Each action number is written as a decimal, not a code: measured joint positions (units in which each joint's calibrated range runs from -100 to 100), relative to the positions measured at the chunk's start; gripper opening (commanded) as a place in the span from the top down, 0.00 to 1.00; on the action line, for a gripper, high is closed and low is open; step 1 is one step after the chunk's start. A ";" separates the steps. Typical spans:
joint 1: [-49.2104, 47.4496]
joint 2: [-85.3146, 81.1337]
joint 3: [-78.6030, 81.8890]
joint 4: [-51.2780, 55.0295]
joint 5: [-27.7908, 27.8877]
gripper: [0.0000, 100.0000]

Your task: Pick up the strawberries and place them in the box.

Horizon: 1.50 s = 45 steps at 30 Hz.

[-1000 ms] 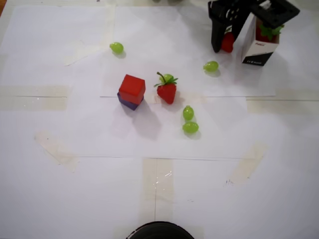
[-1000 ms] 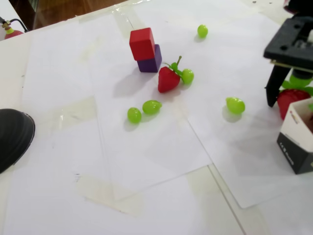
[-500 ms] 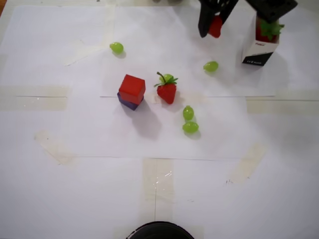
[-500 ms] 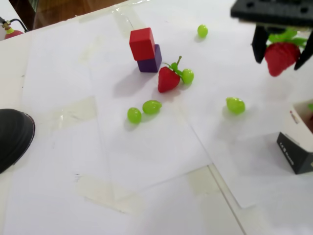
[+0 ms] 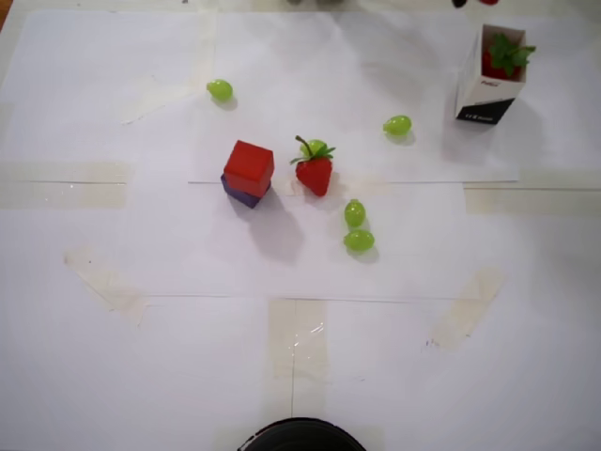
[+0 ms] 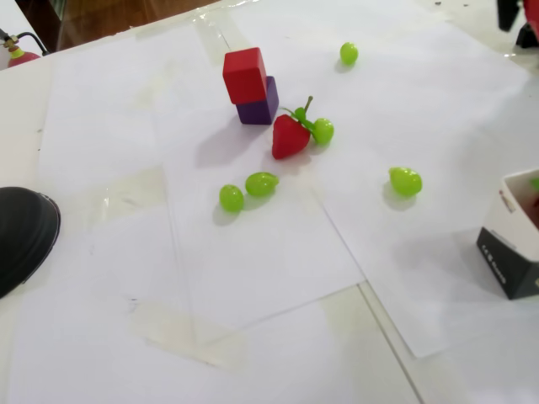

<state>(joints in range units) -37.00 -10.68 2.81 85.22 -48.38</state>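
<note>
White paper sheets, taped down, cover the counter [image 5: 141, 376]. The end effector [image 6: 522, 21] is almost out of sight: only dark tips and a sliver of red show at the top right corner of the fixed view, and a similar dark-and-red scrap at the top edge of the overhead view. I cannot tell how wide it stands or whether that red is a berry it carries.

Just below that scrap in the overhead view stands the box [image 5: 488, 89], a small white carton with a black band at its base. One strawberry [image 5: 502, 56] already sits inside, its green leaves poking above the mouth. A second strawberry [image 5: 315, 172] lies on the paper well away from the end effector, toward the middle, with a green grape [image 5: 317, 147] touching its leafy top and a red cube [image 5: 249, 167] on a purple block [image 5: 242, 194] just beside it. Four more grapes lie scattered.

If a berry is being carried, the drop likely goes best from directly over the square mouth, low enough that the fruit cannot bounce off the rim, without nudging the light carton.
</note>
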 measured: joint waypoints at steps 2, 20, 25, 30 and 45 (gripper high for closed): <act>-1.50 2.18 -0.18 -0.55 -0.44 0.90; -5.17 16.54 -0.27 -8.06 -0.73 0.89; -6.74 18.63 -0.27 -9.96 -0.73 0.89; -7.19 21.26 -0.27 -12.96 -1.37 0.87; -7.87 21.54 3.08 -10.83 -3.03 0.72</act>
<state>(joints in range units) -44.87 10.86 5.88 74.39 -51.40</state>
